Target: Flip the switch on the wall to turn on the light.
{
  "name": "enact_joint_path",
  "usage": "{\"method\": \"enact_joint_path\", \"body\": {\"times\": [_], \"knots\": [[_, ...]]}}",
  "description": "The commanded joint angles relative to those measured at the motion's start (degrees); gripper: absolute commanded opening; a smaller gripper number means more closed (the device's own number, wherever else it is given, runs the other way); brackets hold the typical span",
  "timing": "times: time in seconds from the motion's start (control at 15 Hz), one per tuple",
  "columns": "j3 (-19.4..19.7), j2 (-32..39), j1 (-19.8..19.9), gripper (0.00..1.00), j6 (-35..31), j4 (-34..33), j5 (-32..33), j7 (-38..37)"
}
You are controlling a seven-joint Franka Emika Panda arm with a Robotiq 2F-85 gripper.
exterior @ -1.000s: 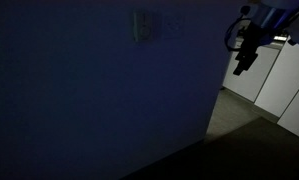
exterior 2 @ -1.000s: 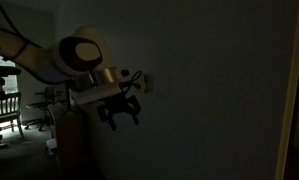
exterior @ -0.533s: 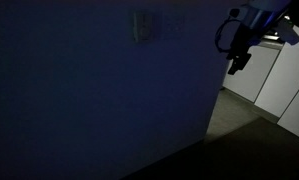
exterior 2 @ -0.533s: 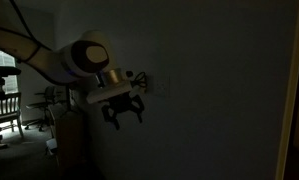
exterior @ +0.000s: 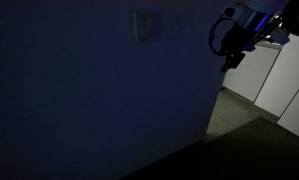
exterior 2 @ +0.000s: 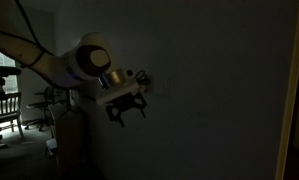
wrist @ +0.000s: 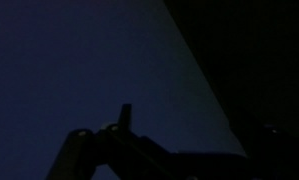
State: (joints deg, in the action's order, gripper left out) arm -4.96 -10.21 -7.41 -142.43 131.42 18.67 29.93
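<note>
The room is dark. The wall switch plate (exterior: 145,25) is a pale rectangle high on the blue-grey wall, and it shows faintly in an exterior view (exterior 2: 152,84). My gripper (exterior 2: 129,114) hangs just left of and below the plate, close to the wall, with its two fingers apart and nothing between them. In an exterior view the gripper (exterior: 231,58) is a dark shape past the wall's right edge, well right of the plate. In the wrist view only a dark finger silhouette (wrist: 124,118) shows against the wall; the switch is not in that view.
White cabinets (exterior: 281,80) stand beyond the wall's corner. A chair (exterior 2: 4,108) and a dim window are behind the arm. The wall (exterior 2: 219,100) is bare to the right of the switch.
The gripper has moved closer to the wall, toward the switch plate. Its fingers look unchanged. The light stays off.
</note>
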Motion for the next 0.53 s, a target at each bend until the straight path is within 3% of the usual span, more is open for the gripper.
{"method": "enact_joint_path", "body": {"times": [0.0, 0.4, 0.47], "knots": [[0.64, 4.26, -0.79, 1.0, -3.78, -4.69, 0.74, 9.84], [0.39, 9.31, -2.03, 1.0, -4.25, -12.02, -8.28, 33.98], [-0.08, 9.5, -2.54, 1.0, -3.9, -12.38, -12.07, 38.2]]}}
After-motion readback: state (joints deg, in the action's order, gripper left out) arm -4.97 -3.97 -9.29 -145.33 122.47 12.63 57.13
